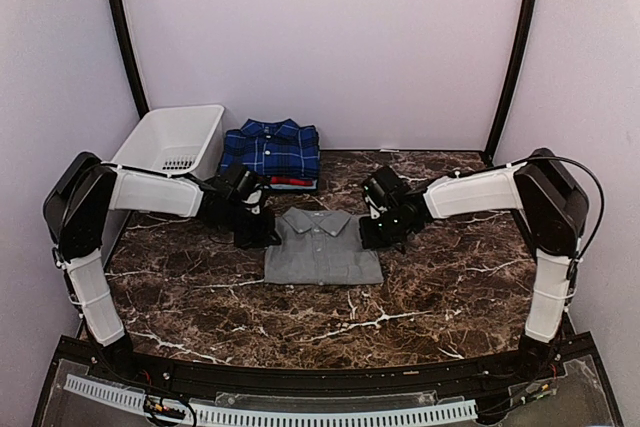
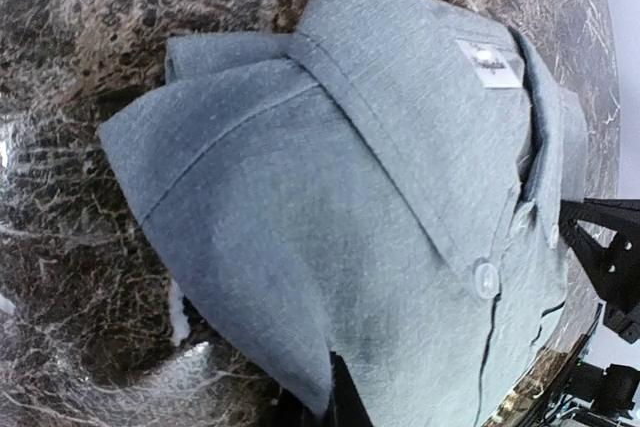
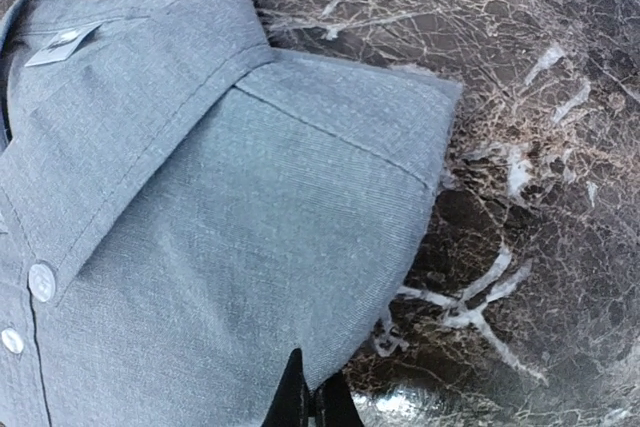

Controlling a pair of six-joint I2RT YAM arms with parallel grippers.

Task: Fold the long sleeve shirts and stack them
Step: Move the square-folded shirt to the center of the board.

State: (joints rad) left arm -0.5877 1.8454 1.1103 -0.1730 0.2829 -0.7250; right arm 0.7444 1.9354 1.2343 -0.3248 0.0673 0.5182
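Observation:
The folded light grey shirt [image 1: 322,247] lies collar-up on the dark marble table, in the middle of the top view. My left gripper [image 1: 262,232] is shut on its left edge; the left wrist view shows the grey shirt [image 2: 380,207] pinched at the bottom of the frame near the left gripper [image 2: 340,402]. My right gripper [image 1: 378,234] is shut on the right edge; the right wrist view shows the grey shirt [image 3: 220,247] and the right gripper [image 3: 310,402] closed on the fold. The folded dark blue plaid shirt [image 1: 271,150] sits behind, on a shirt with a red and white edge [image 1: 292,182].
A white plastic basket [image 1: 172,140] stands at the back left beside the plaid stack. The marble table [image 1: 440,277] ends at a black frame along the near edge. Purple walls enclose the back and sides.

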